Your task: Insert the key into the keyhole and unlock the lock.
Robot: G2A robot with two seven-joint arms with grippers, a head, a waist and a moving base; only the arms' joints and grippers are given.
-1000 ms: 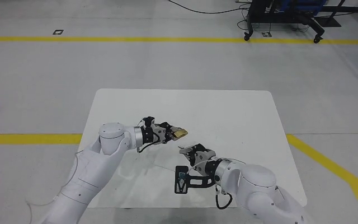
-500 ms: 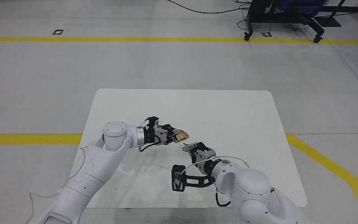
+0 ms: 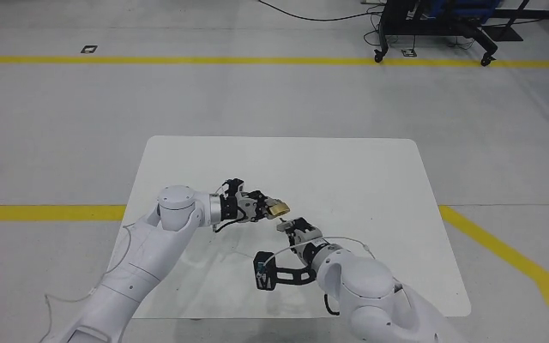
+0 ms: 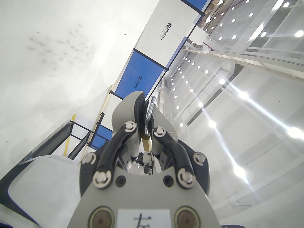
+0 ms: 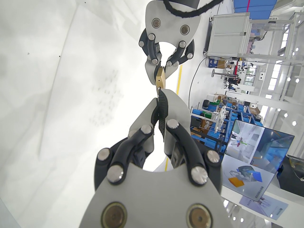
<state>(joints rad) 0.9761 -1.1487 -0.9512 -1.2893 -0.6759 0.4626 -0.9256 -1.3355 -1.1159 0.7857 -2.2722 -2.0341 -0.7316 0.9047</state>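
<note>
A brass padlock (image 3: 276, 208) hangs above the white table (image 3: 369, 171), with my left gripper (image 3: 268, 207) shut on it. In the left wrist view the silver shackle (image 4: 151, 110) and brass body (image 4: 147, 144) sit between the closed fingers. My right gripper (image 3: 286, 226) is just in front of and slightly above the padlock, shut on a small silver key (image 5: 158, 92). In the right wrist view the key tip meets the padlock (image 5: 160, 78) at its near face. How far the key is in cannot be told. The left gripper (image 5: 159, 69) faces my right one.
Both arms meet over the table's middle, a little toward the near left. Yellow floor lines (image 3: 257, 60) run past the table. A black cart (image 3: 437, 26) stands far off at the back right.
My right gripper has moved slightly down and left toward the padlock, closing the gap until the key meets it. The left gripper shifted slightly right early on, then held still.
</note>
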